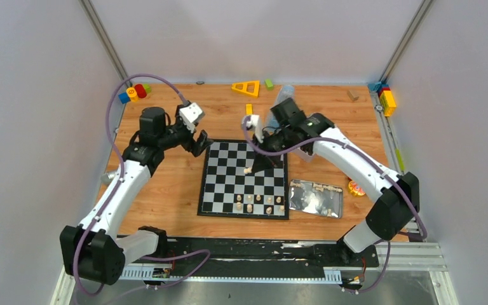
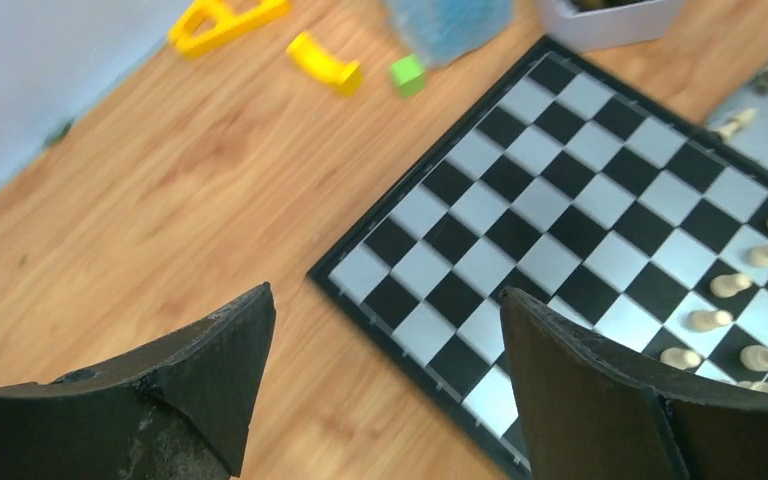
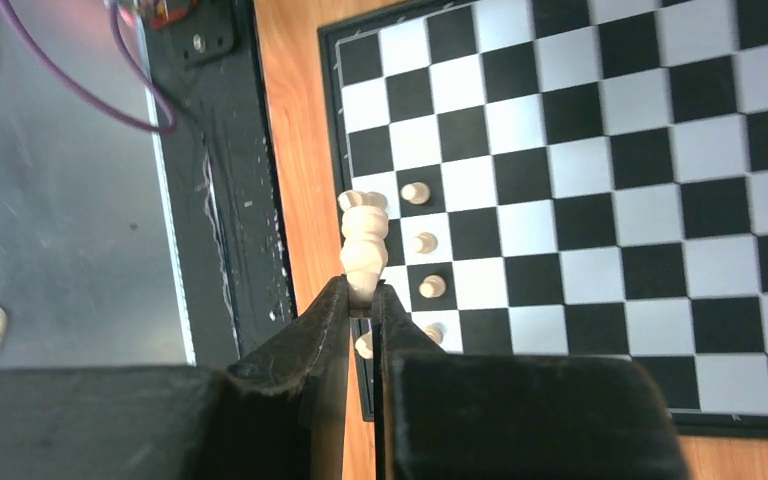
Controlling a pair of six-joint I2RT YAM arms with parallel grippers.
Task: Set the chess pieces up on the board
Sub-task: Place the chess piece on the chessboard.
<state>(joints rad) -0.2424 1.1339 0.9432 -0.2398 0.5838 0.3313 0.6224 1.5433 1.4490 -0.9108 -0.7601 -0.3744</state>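
The board (image 1: 227,166) lies flat in the middle of the table. Several cream chess pieces (image 1: 258,199) stand in its near rows; they also show in the left wrist view (image 2: 730,285) and the right wrist view (image 3: 421,242). My right gripper (image 1: 255,165) hovers over the board's middle, shut on a tall cream piece (image 3: 364,240) that sticks out past the fingertips (image 3: 362,296). My left gripper (image 1: 201,145) hangs by the board's far left corner. Its fingers (image 2: 385,300) stand wide apart with nothing between them, above the board's edge (image 2: 420,360) and the wooden table.
A metal tin (image 1: 316,198) with more cream pieces lies right of the board. Coloured toy blocks sit at the back: a yellow triangle (image 1: 246,88), a green block (image 1: 269,83), clusters at far left (image 1: 133,93) and far right (image 1: 386,98). A black rail (image 1: 254,249) runs along the near edge.
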